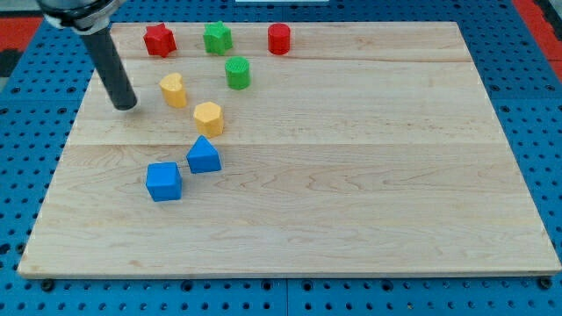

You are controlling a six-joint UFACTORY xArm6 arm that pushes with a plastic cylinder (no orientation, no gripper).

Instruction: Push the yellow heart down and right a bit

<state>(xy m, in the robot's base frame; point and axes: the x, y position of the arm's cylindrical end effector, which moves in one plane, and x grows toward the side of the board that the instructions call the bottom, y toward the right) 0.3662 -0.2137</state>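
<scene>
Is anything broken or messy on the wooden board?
Nothing stands out. All the blocks sit flat on the board, bunched toward the view's upper left. My tip rests just left of the yellow heart, not touching it.

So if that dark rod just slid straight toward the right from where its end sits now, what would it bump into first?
Most likely the yellow heart. My tip sits just to the heart's left, apart from it, with bare board between. The line might pass slightly below the heart's middle, so it could be an off-center hit.

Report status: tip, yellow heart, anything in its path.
My tip down on wooden board, left of yellow heart block, a gap between. Yellow hexagonal block sits down-right of it, in the push path.
</scene>
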